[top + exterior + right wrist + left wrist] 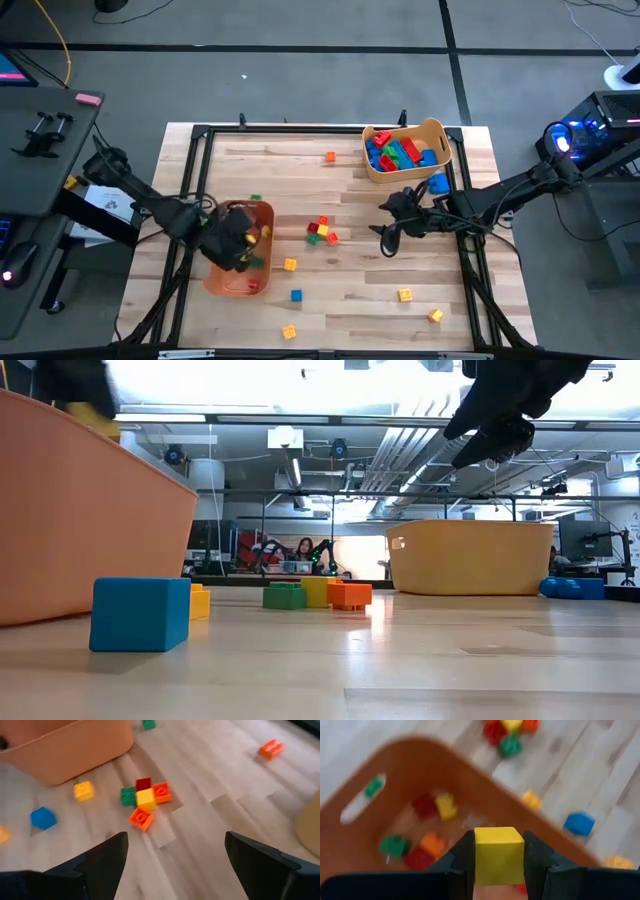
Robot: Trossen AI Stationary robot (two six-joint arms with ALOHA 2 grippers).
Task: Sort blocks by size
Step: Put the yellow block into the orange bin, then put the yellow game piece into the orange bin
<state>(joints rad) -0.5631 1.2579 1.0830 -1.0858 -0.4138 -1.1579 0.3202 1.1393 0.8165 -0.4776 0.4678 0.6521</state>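
My left gripper (243, 243) hangs over the orange bin (238, 283) at the table's near left, shut on a small yellow cube (498, 854). That bin holds several small blocks (427, 827). My right gripper (386, 238) is open and empty, above the table right of centre. A cluster of small red, yellow, green and orange blocks (145, 798) lies on the table between the arms. A blue cube (296, 295) and yellow blocks (405, 294) lie nearer the front. The tan bin (405, 150) at the far right holds larger red, blue and green blocks. My left gripper pinches the yellow cube's two opposite sides (479, 862) between its two fingers. The fingers point down from above. The cube is lifted clear, above the orange bin's inside.
A blue larger block (438, 184) lies beside the tan bin. An orange block (330, 156) lies far centre, a green one (256, 198) beyond the orange bin. A black frame (300, 129) borders the table. There is bare wood between the cluster and my right gripper.
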